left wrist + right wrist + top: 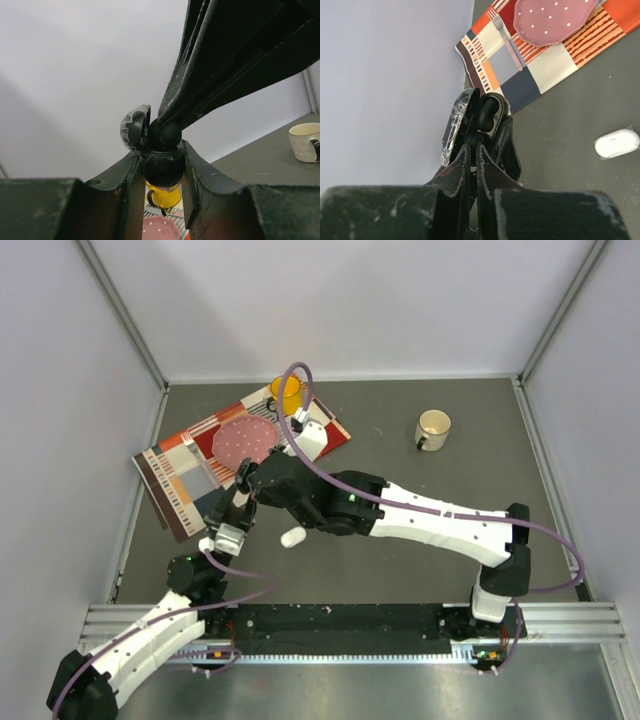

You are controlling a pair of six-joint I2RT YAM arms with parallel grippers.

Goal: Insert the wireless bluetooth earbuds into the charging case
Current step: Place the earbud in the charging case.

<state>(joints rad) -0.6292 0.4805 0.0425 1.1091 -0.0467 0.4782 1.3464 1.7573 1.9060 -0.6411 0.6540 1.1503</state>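
My left gripper is shut on the black charging case and holds it above the table, its taped lid open. My right gripper comes down onto the case's open top, its jaws shut at the case's mouth. A black bud sits in the case's well. A white oval case lies closed on the table just right of the grippers. The white earbuds are out of view.
A striped placemat at the back left bears a pink dotted plate and a fork. A yellow mug stands behind it. A cream mug stands at the back right.
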